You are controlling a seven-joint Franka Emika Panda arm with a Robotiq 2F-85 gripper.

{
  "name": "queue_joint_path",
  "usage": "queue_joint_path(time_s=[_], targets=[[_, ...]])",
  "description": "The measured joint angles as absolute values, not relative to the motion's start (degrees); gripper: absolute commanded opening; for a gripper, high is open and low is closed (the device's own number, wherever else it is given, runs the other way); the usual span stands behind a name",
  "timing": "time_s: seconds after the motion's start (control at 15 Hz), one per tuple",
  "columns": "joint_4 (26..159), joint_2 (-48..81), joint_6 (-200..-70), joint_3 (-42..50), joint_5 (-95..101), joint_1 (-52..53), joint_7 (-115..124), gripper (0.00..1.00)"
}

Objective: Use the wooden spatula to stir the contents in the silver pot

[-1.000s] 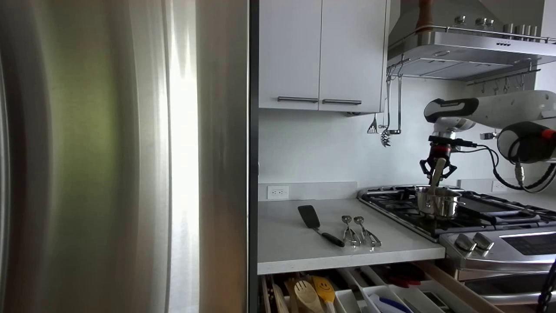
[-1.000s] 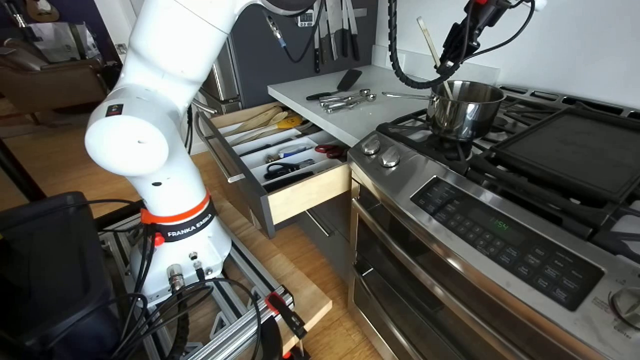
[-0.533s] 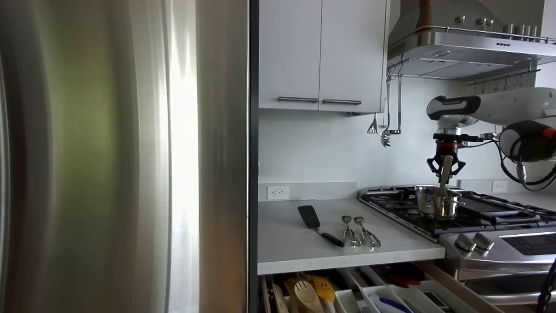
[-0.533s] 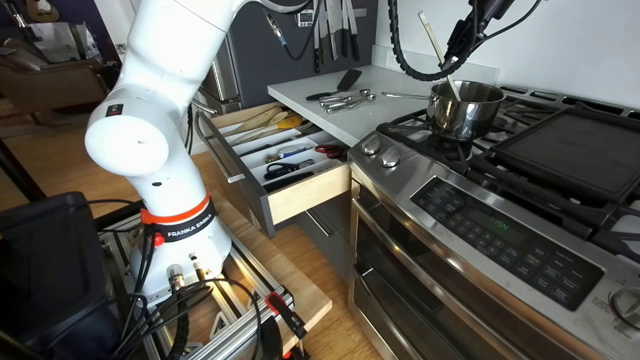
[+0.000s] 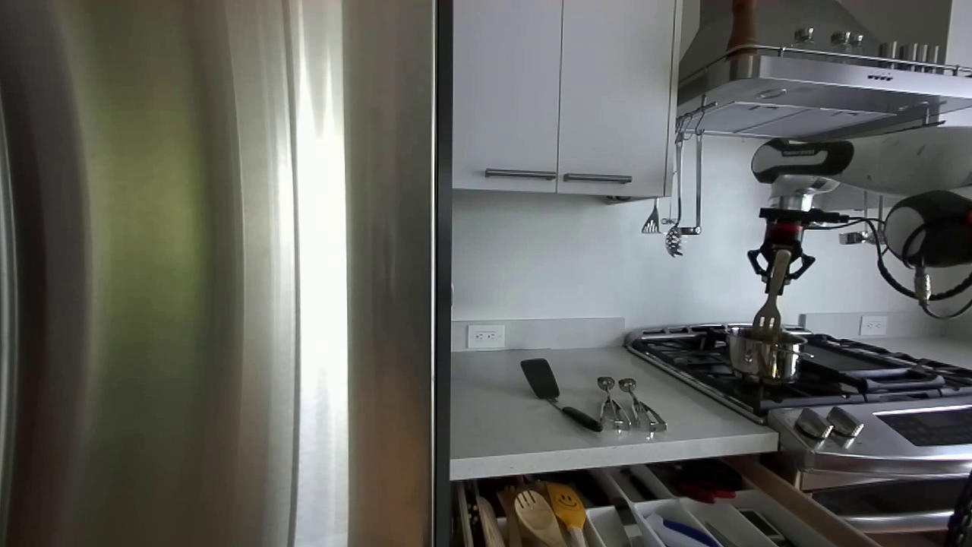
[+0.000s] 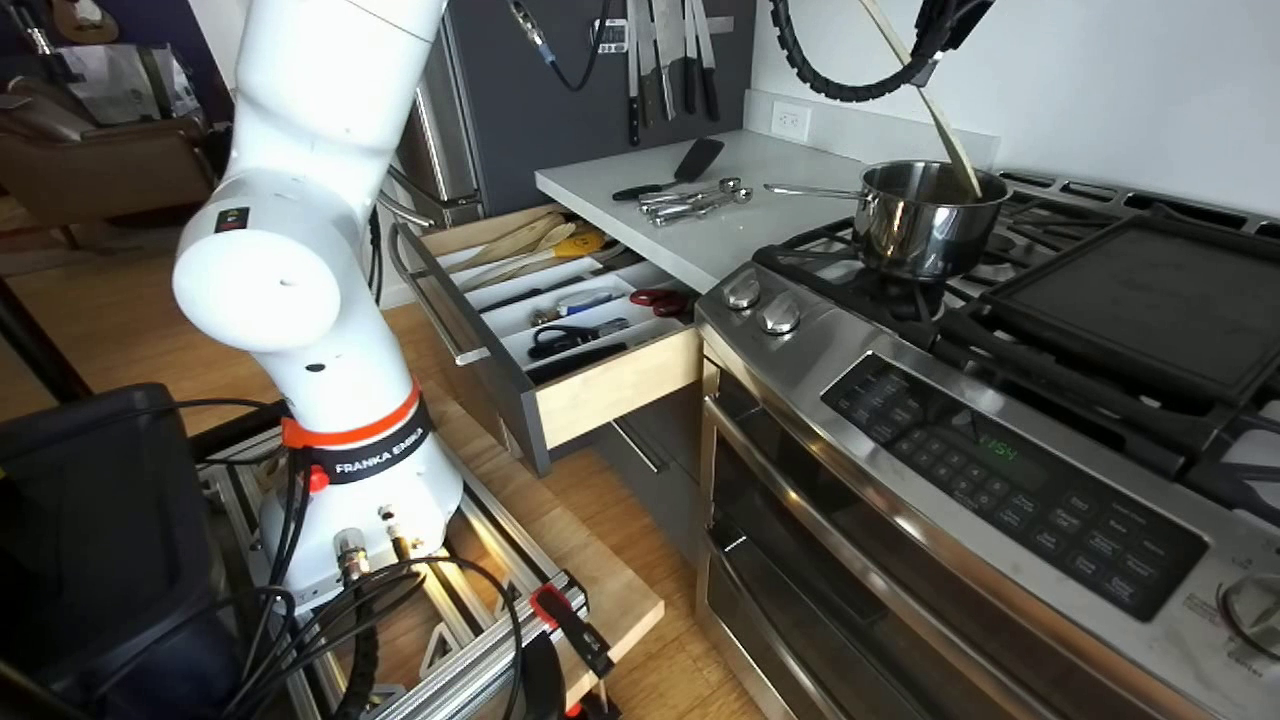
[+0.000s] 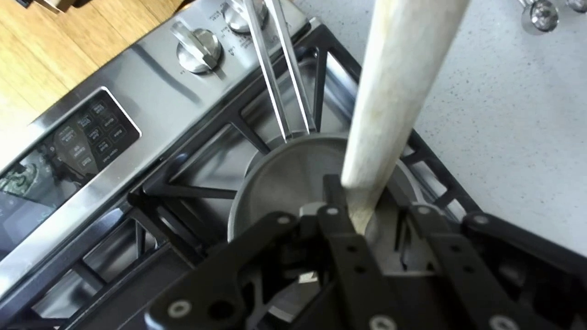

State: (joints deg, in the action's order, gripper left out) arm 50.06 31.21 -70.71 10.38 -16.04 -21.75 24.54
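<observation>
The silver pot [image 5: 765, 358] stands on a burner, with its handle toward the counter; it also shows in an exterior view [image 6: 928, 235] and the wrist view [image 7: 275, 183]. My gripper [image 5: 776, 287] is above the pot, shut on the wooden spatula [image 5: 768, 313]. The spatula is tilted. Its slotted head shows partly above the rim, and its lower end is inside the pot, hidden by the wall. In an exterior view the spatula [image 6: 945, 130] leans to the pot's right side. In the wrist view its handle [image 7: 399, 91] rises between the fingers [image 7: 362, 195]. The pot's contents cannot be made out.
The cooktop has black grates and a griddle [image 6: 1150, 295]. A black turner [image 5: 541, 380] and two metal scoops [image 5: 630, 406] lie on the counter. An open drawer [image 6: 620, 395] holds utensils. The range hood [image 5: 828, 87] hangs above the arm.
My gripper and the spatula have moved up. More of the spatula's slotted head shows above the rim, and its lower end has shifted across the pot. The pot has not moved.
</observation>
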Motion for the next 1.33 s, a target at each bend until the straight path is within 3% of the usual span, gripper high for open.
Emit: queue_joint_path(time_s=[0.4, 1.13, 1.2, 1.33], targets=[[57.39, 26.57, -84.96, 10.41, -13.93, -16.78, 32.79, 0.06], [85.17, 10.90, -106.41, 8.85, 7.47, -0.80, 35.32, 0.06], [87.88, 9.41, -108.15, 8.40, 9.35, -0.02, 35.54, 0.24], [92.75, 6.58, -109.56, 7.44, 11.30, 0.64, 36.15, 0.24]])
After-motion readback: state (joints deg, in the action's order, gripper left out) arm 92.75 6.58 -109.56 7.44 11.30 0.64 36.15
